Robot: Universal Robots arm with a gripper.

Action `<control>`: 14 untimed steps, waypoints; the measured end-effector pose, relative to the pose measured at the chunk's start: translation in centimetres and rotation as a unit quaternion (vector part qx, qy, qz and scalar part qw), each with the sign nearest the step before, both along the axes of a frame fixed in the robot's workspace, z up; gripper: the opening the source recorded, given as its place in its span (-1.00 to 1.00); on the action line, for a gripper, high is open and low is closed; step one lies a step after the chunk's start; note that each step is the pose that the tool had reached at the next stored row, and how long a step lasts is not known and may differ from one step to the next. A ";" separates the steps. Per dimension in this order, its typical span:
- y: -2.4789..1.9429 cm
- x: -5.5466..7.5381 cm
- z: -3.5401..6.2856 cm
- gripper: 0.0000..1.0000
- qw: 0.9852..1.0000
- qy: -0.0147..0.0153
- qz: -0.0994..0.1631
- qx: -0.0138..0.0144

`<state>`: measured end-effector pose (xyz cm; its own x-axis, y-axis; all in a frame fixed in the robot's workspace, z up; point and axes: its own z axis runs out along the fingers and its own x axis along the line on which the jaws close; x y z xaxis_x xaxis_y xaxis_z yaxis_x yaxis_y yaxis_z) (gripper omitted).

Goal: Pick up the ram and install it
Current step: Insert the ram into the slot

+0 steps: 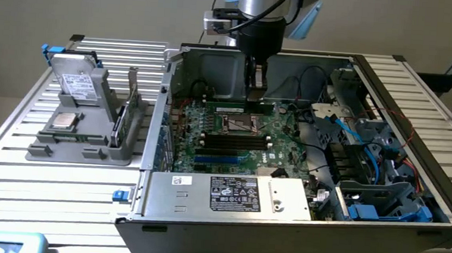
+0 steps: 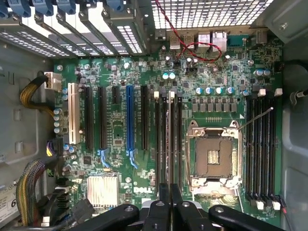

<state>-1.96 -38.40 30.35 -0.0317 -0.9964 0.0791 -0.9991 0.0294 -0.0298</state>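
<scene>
Claw [image 2: 169,193] closed on the ram [image 2: 172,139], down inside the open case [image 1: 202,232].
Your claw's fingers [image 2: 163,199] stand almost together with only a thin gap between them. The ram sits on edge in that gap, so you have it pinched by its upper edge. In the wrist view you look straight down the stick: a pale narrow strip running out from the fingertips, in line with the long black slots [image 2: 161,139] directly beneath the claw. It is not seated in a slot but held above the slots. CPU socket [image 2: 214,154] lies just beside the claw, and the motherboard [image 2: 120,139] spreads out below it. Grey fixture [image 1: 82,140] rests on the tabletop [image 1: 63,181], well apart from the claw, toward the exterior view's left.
</scene>
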 end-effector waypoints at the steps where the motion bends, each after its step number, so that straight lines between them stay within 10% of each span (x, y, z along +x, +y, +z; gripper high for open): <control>1: -0.04 0.0 -0.08 -0.76 1.000 0.001 -0.002 0.000; 14: -0.31 0.3 -1.07 -0.76 1.000 0.003 -0.009 0.001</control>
